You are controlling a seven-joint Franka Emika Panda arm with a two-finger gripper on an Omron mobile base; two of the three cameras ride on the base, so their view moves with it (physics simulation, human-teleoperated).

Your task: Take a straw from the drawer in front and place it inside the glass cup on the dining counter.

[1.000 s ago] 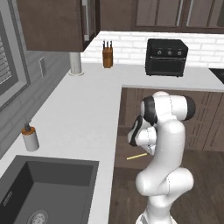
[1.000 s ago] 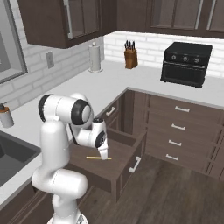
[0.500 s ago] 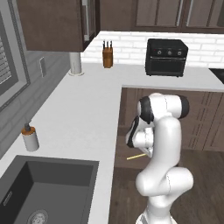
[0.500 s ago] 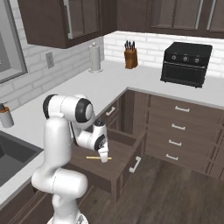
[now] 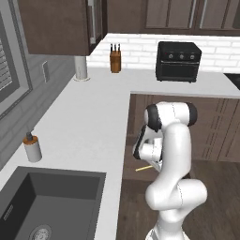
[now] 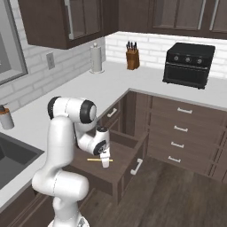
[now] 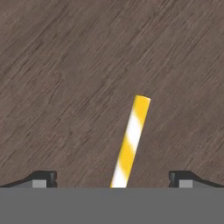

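Observation:
The straw (image 7: pixel 130 142), yellow with white stripes, lies flat on the wooden floor of the open drawer (image 6: pixel 125 174). My gripper (image 7: pixel 112 177) points down over it, open, with one dark fingertip (image 7: pixel 43 177) on each side of the straw's near end and nothing held. From the right base view the gripper (image 6: pixel 105 163) reaches down into the drawer, right at the straw (image 6: pixel 95 160). In the left base view the straw (image 5: pixel 143 168) pokes out from behind my arm. The glass cup and the dining counter are out of view.
The drawer stands pulled out from under the white worktop (image 6: pixel 115 84). A closed drawer stack (image 6: pixel 179 133) is to its right. A black toaster oven (image 6: pixel 189 64), knife block (image 6: pixel 131 58) and paper towel roll (image 6: pixel 95 58) stand at the back. A dark sink (image 5: pixel 42 206) lies left.
The hand has come down deeper into the drawer, closing in on the straw. The jaws have stayed open and the straw has not moved.

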